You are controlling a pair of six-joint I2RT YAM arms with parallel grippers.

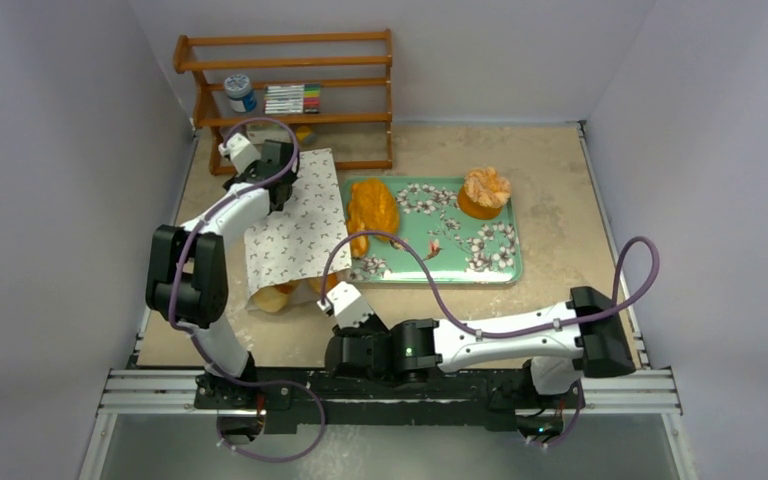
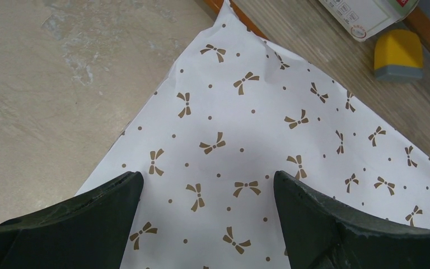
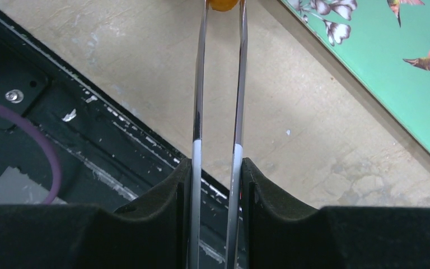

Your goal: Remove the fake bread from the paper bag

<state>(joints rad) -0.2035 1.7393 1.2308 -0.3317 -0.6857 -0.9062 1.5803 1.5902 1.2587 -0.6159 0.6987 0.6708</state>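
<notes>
Right wrist view shows your right end effector point(image 3: 217, 168) partly closed on a pair of metal tongs point(image 3: 199, 84), its pads pressing both blades from the outside. The blades run straight away from it, nearly parallel. Their tips meet an orange piece point(image 3: 224, 3) of bread that the top edge cuts off, so you cannot tell how firmly it is pinched. Bare table point(image 3: 313, 140) lies under the tongs, with the edge of the green tray point(image 3: 392, 73) to the right and the black rail point(image 3: 61, 106) to the left.

In the top view, this end effector sits low near the front of the table, and the tongs reach to the open near mouth of the bag point(image 1: 295, 230). A pale golden bread point(image 1: 273, 297) shows in that mouth.

Your left end effector point(image 2: 208, 218) stands wide open over the far end of the bag and holds nothing. Bow-printed paper spreads between its fingers point(image 2: 89, 224); whether they touch the paper you cannot tell. Just past the bag's far corner is the wooden shelf point(image 1: 290, 62), with a yellow block point(image 2: 398, 55) on its lowest board.

The tray lies just right of the bag. A roast chicken point(image 1: 372, 208) rests on the tray's left end and a ruffled pastry point(image 1: 485, 188) near its far right corner, the two well apart.
</notes>
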